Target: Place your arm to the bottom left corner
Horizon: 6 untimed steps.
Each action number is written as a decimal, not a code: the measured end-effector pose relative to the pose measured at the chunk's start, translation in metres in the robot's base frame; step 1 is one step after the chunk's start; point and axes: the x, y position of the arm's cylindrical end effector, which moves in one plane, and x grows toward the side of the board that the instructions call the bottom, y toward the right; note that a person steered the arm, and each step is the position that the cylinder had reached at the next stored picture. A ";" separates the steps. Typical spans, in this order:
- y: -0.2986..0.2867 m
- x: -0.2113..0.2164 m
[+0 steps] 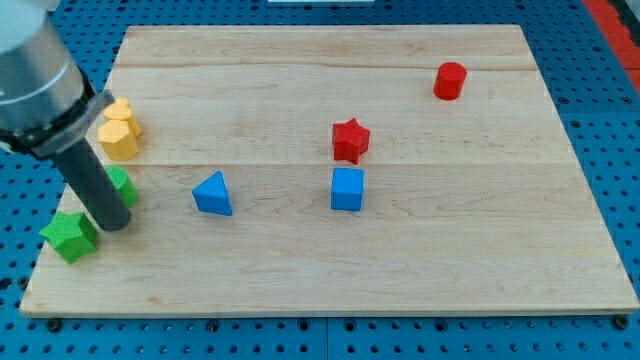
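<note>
Since the rod ends in a bare point with no jaws to open, close or hold anything, you steer only by where my tip (115,226) sits, and it is already low on the view's left side of the wooden board (420,270). Starting at the left, the green star (70,236) lies just at 9 o'clock of my tip, close enough that I cannot tell whether they touch, and a second green block (124,184), shape partly hidden by the rod, sits just at 12 o'clock. Above that, two yellow blocks (119,130) are bunched together. The goal, the board's bottom left corner (40,305), lies toward 7 o'clock, a short slide away. You would do well to drop toward 6 o'clock first, then sweep left beneath the green star, since a straight diagonal looks likely to shove it off the edge. Further right, the blue triangle (213,193), red star (350,140), blue cube (347,189) and red cylinder (450,81) are well apart from your path.
</note>
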 end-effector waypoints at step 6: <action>-0.085 0.048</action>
